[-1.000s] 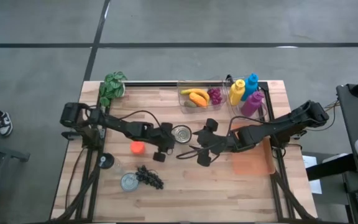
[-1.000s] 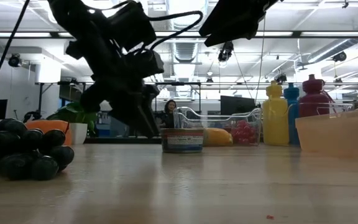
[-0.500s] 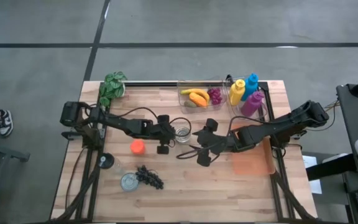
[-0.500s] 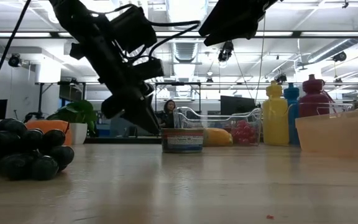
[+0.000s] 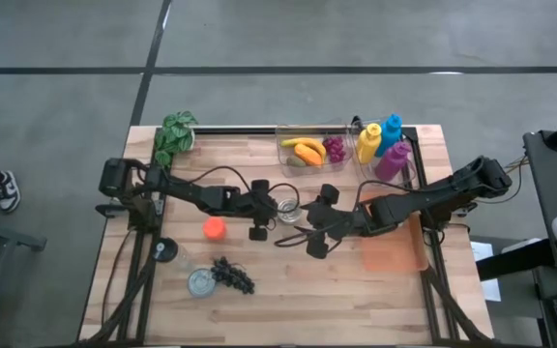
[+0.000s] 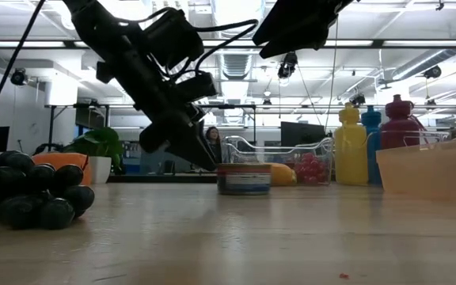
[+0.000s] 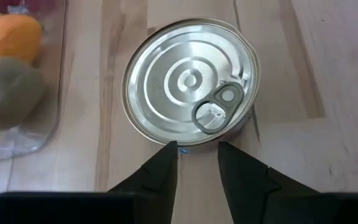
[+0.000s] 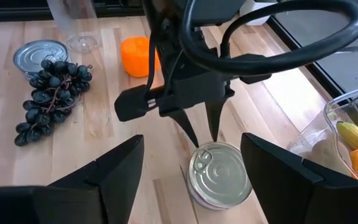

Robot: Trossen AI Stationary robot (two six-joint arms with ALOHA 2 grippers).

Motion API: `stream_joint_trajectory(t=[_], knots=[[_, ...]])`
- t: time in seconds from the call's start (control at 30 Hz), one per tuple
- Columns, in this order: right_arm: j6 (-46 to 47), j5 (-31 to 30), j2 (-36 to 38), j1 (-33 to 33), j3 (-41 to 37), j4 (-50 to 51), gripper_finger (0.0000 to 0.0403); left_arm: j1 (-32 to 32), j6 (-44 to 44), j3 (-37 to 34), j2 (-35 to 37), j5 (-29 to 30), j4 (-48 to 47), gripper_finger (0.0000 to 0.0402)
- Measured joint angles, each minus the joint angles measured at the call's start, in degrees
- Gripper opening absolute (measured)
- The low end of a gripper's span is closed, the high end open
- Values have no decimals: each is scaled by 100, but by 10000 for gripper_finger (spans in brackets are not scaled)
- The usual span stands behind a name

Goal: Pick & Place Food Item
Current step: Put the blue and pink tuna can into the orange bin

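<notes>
I am holding the left claw [image 7: 197, 152] just beside the tin can [image 7: 190, 87], its two fingers a little apart and gripping nothing; the tips are touching the can's rim, so I am worrying they might push it away instead of grabbing it; the right claw [image 8: 191, 168] is waiting open above the can; the can is standing near the clear tray [image 5: 309, 147], round, silver, with a pull ring.

Prob. a lab: ceiling strip lights [image 6: 236, 43], monitors [image 6: 299, 134].
</notes>
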State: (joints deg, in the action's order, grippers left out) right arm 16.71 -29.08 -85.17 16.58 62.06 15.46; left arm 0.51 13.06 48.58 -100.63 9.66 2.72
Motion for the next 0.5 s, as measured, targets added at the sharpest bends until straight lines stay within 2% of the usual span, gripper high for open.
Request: stream_joint_trajectory(t=[0.3,0.5], knots=[[-20,0,0,0,0,5,257,-180,191,-17,-55,-357,157,118],[-20,0,0,0,0,22,246,-196,217,-17,124,-346,-26,118]])
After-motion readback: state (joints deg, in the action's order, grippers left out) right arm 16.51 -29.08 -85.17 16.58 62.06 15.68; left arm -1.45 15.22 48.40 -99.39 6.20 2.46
